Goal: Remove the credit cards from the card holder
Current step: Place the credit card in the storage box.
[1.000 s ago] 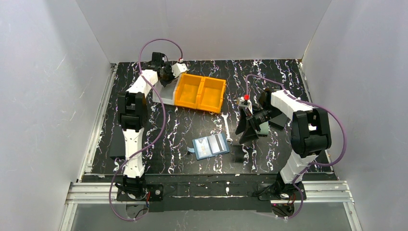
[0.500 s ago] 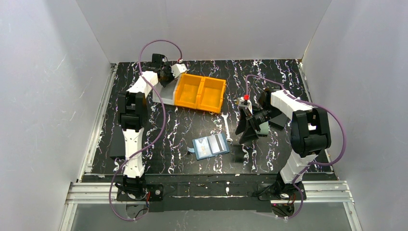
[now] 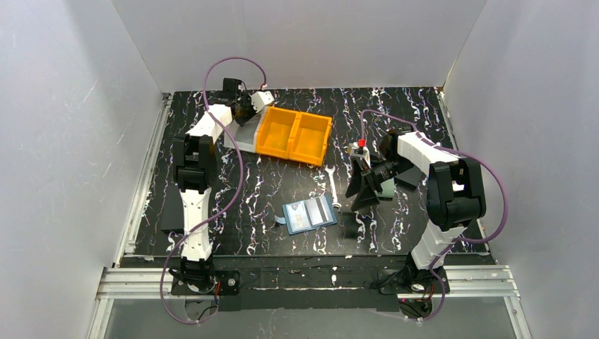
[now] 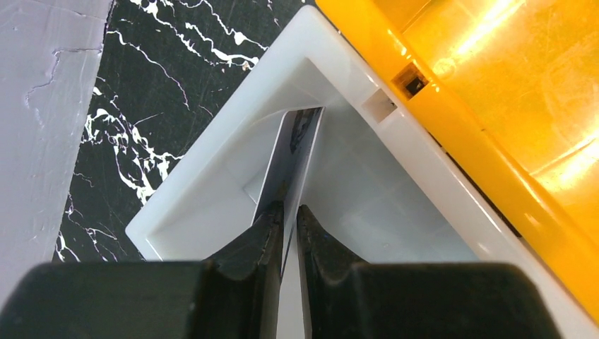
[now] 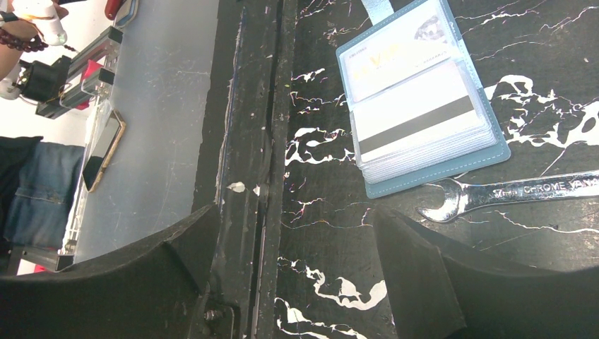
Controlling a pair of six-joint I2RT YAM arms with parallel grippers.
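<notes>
The left wrist has edged slightly back over the white tray; the right arm is unmoved. The left fingers pinch a credit card edge-on, seemingly ready to release it. Next, the left fingers likely work the card into the white tray.

top view high, looking down, wrist views close, right shares card holder

Both arms, the left arm and the right arm, are white shells joined by black joint blocks. A mauve cable runs along each. A red cap marks the right wrist. The left pincer has slim black fingers, and the right pincer has broad matte black ones.
</notes>
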